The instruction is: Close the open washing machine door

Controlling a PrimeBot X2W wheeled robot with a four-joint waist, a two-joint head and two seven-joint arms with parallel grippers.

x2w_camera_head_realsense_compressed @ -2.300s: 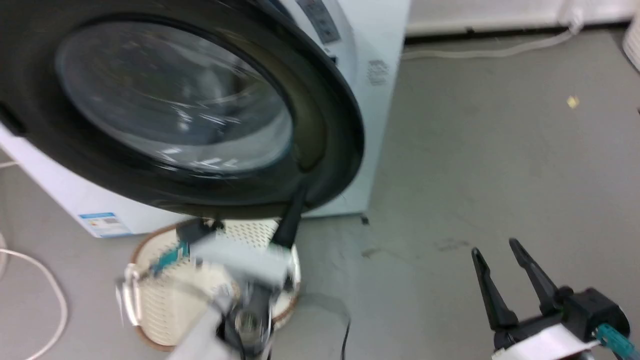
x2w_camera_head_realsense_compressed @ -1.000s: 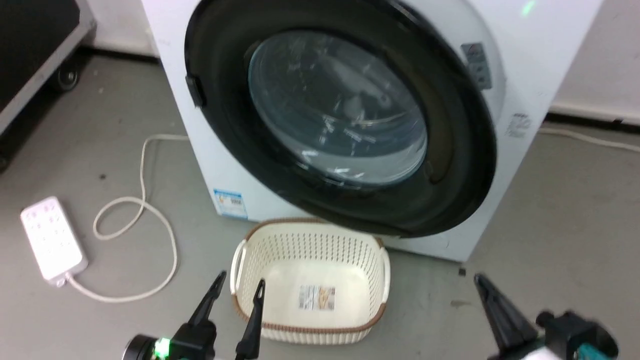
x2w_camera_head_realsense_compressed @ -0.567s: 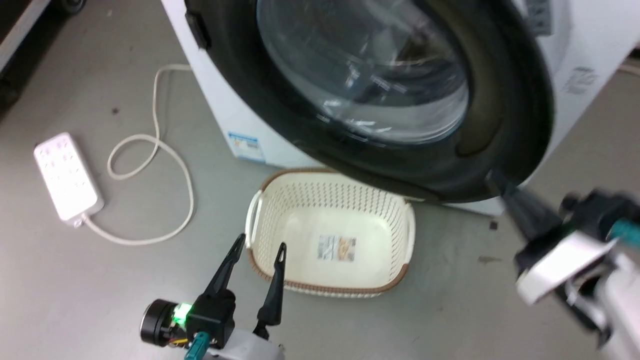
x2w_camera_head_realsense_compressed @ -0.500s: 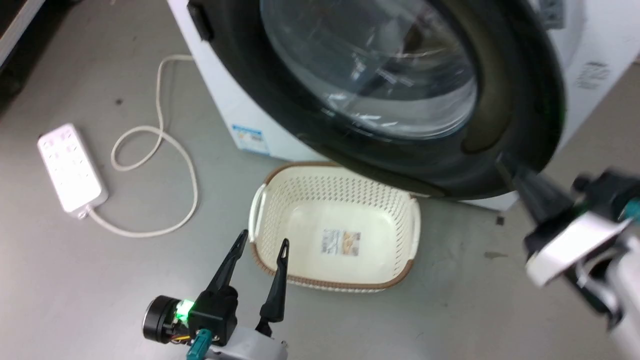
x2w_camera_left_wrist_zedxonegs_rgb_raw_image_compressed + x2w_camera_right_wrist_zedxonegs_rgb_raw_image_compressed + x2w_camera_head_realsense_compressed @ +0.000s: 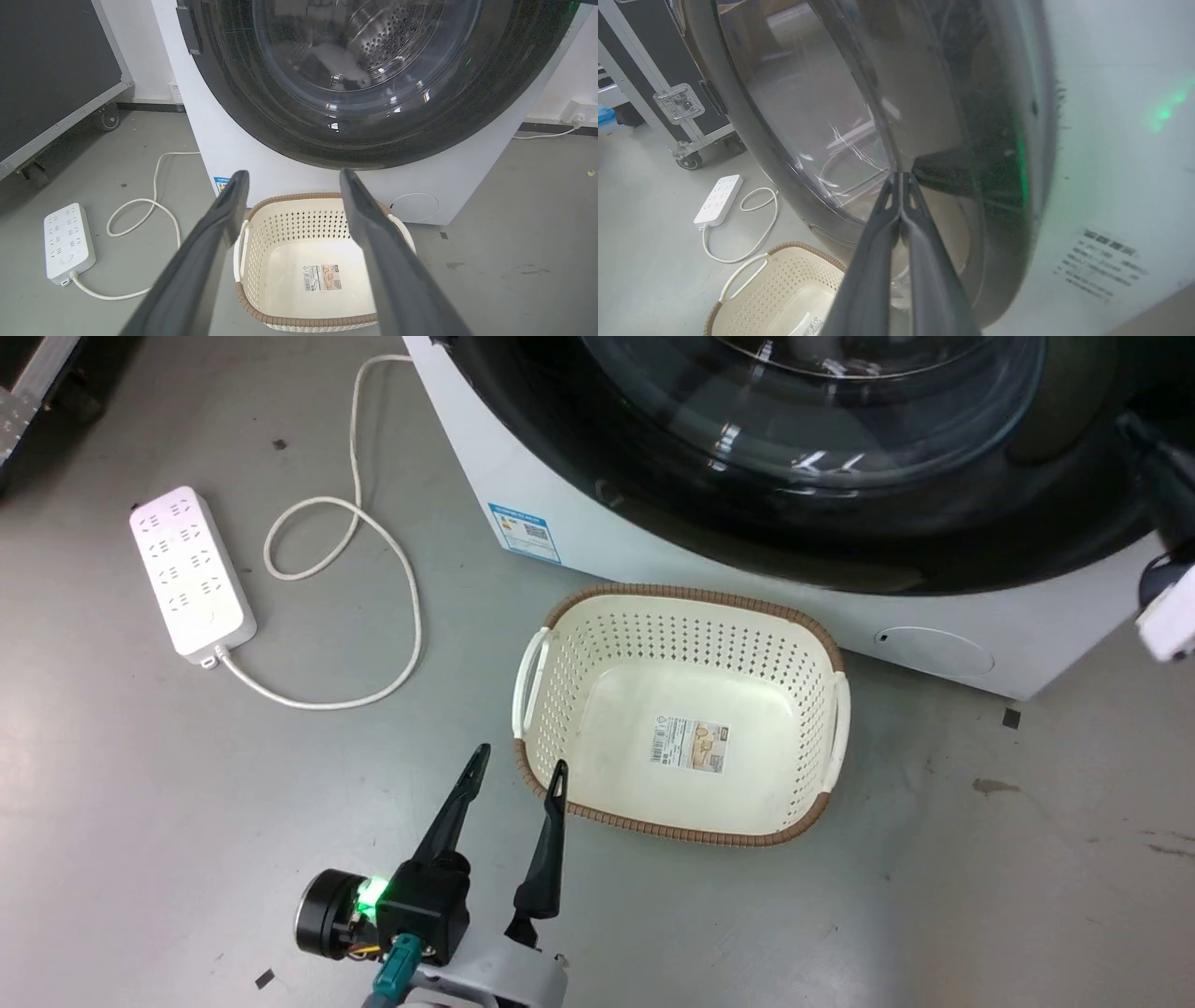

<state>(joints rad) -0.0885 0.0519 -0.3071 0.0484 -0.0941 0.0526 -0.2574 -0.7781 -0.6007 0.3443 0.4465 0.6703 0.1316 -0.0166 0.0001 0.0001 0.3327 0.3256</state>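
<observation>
Tips of your right gripper [image 5: 901,176], pressed together, rest against the washing machine door [image 5: 999,140] straight ahead, which looks nearly flush with the washing machine [image 5: 1111,140]; your left gripper [image 5: 516,767], spread, hangs near the basket [image 5: 691,593], farther off.

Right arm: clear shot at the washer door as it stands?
Likely yes: the shut right end effector points straight at the washing machine door, tips by its glass, nothing between; the basket sits below.

Before washing machine [image 5: 653,560]: basket [image 5: 686,594]; left of basket: power strip [image 5: 191,569].
</observation>
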